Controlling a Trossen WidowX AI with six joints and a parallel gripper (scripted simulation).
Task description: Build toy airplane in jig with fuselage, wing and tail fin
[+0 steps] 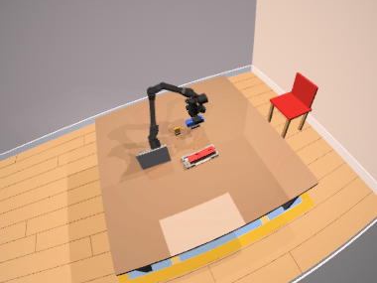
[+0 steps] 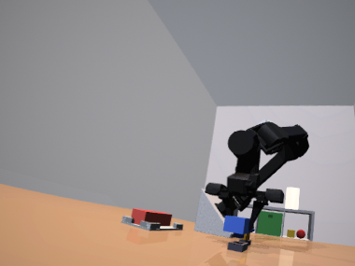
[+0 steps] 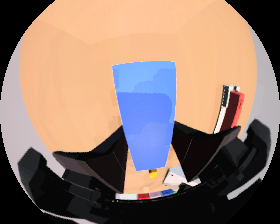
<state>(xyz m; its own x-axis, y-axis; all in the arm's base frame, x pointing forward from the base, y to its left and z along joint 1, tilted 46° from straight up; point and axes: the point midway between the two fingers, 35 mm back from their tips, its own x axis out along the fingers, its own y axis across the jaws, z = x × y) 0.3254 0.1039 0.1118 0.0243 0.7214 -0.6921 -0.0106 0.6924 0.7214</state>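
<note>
The red fuselage [image 1: 201, 154] [image 2: 159, 217] [image 3: 232, 113] lies in the light grey cradle [image 1: 187, 164] [image 2: 149, 226] [image 3: 218, 121], its top bare of the other parts. The blue wing [image 1: 189, 123] [image 2: 236, 225] [image 3: 146, 110] is between the fingers of my gripper [image 1: 196, 119] [image 2: 241, 217] [image 3: 146, 123], which is shut on it. The wing is held a little above a small dark block [image 2: 238, 246], away from the cradle. The small yellow tail fin [image 1: 177, 130] [image 3: 153, 173] stands apart on the table, nearer the arm's base. The wing's tab is hidden.
A grey upright panel [image 1: 154, 157] [image 2: 211, 219] stands beside the arm's base. The cradle is on the table [image 1: 134, 205], off to the right in the wrist view. A red chair [image 1: 292, 105] and a shelf with a green box [image 2: 270, 222] are beyond the table.
</note>
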